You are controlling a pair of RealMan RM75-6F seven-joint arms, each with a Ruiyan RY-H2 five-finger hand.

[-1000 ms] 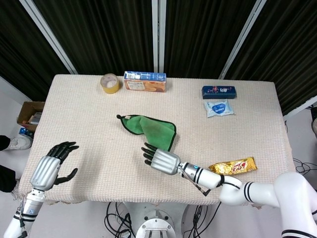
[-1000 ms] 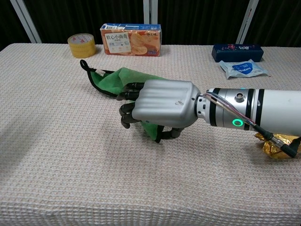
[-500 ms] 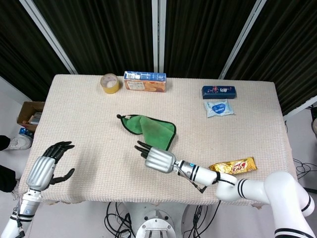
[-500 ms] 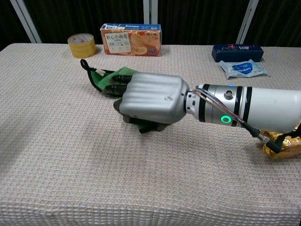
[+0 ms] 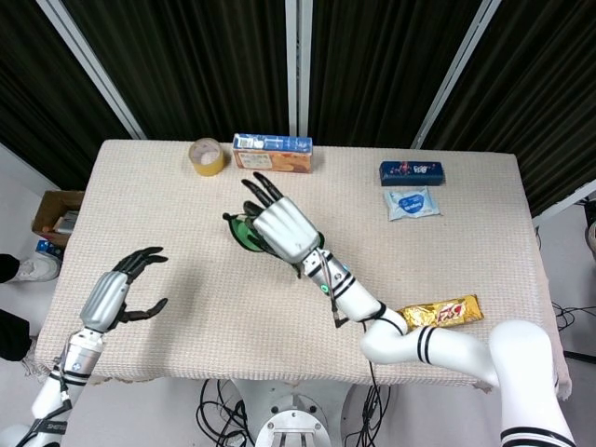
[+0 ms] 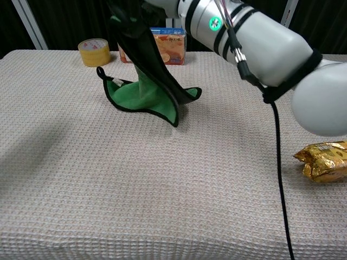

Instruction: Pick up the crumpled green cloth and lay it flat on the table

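Note:
The green cloth (image 6: 145,89) with dark edging hangs from above in the chest view, pulled up into a peak. Its lower edge and hanging loop still touch the table (image 6: 108,179). My right hand (image 5: 280,226) grips the cloth's upper part and is raised well above the table. In the head view the hand covers most of the cloth (image 5: 242,234). In the chest view dark fingers (image 6: 124,11) show at the top edge. My left hand (image 5: 119,295) hovers at the table's front left, fingers apart, holding nothing.
A tape roll (image 5: 207,155) and a cracker box (image 5: 272,152) stand at the back edge. A blue case (image 5: 414,172) and a wipes pack (image 5: 412,203) lie at the back right. A gold snack wrapper (image 5: 438,312) lies front right, by my right forearm (image 6: 255,38).
My right hand closed on the cloth and lifted it up off the table, so the cloth now hangs in a peak. My left hand shifted slightly forward and right.

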